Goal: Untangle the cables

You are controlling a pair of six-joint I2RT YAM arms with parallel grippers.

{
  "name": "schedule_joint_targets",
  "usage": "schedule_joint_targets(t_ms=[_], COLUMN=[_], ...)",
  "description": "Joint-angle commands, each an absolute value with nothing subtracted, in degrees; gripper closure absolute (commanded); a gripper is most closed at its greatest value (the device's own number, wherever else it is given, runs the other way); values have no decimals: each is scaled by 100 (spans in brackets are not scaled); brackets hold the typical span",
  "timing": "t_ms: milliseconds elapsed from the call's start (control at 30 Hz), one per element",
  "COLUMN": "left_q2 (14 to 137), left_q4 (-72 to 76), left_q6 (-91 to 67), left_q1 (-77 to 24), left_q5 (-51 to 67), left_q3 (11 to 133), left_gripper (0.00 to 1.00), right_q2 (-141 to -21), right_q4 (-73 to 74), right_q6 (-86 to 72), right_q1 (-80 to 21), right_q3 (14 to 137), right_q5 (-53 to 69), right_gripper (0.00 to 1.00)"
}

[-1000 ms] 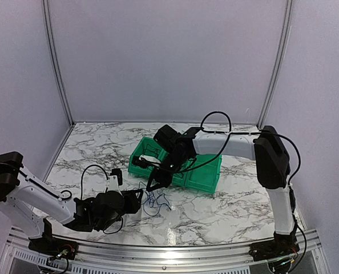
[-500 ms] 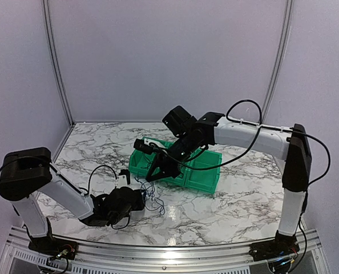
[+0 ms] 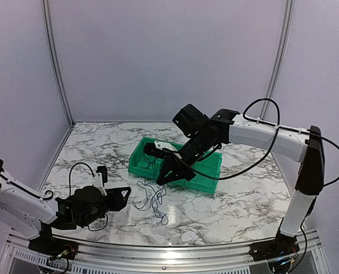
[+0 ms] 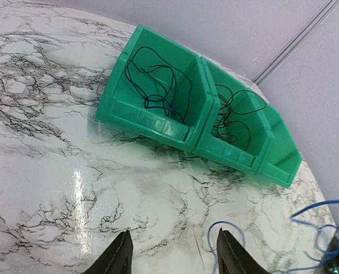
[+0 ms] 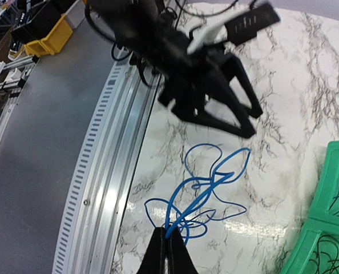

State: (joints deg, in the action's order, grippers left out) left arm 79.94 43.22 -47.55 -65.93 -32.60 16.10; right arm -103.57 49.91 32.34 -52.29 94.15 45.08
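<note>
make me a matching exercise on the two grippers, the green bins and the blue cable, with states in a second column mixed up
1 left gripper
2 right gripper
3 green bins
4 blue cable

a thin wires lying inside
b shut, pinching something blue
c open, holding nothing
d tangled in loops

Pairs: 1-c, 2-b, 3-a, 4-d

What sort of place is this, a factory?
Probably a robotics lab test booth: two robot arms bolted at a marble-patterned table, plain pale walls closing it in, green bins and thin cables.
</note>
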Motion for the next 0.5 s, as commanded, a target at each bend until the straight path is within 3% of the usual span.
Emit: schedule_joint_targets(t_ms=[0, 167, 467], left_q2=[6508, 5703, 6672], left_q4=[3894, 3530, 3226], left_q6=[-3701, -2492, -1591], left_q1=[-6573, -6574, -6583], left_q5=[-2796, -1793, -1023], left_q3=[1163, 1493, 2607], left_gripper=[45, 45, 48], right_q2=[-10360, -10387, -10459], right_q4=[5361, 5340, 5335], right_q6=[3800, 3941, 3894], right_q1=[-5277, -5289, -5287], right_q3=[9305, 9307, 9379], right_q5=[4291, 4148, 4297], right_gripper=[100, 100, 99])
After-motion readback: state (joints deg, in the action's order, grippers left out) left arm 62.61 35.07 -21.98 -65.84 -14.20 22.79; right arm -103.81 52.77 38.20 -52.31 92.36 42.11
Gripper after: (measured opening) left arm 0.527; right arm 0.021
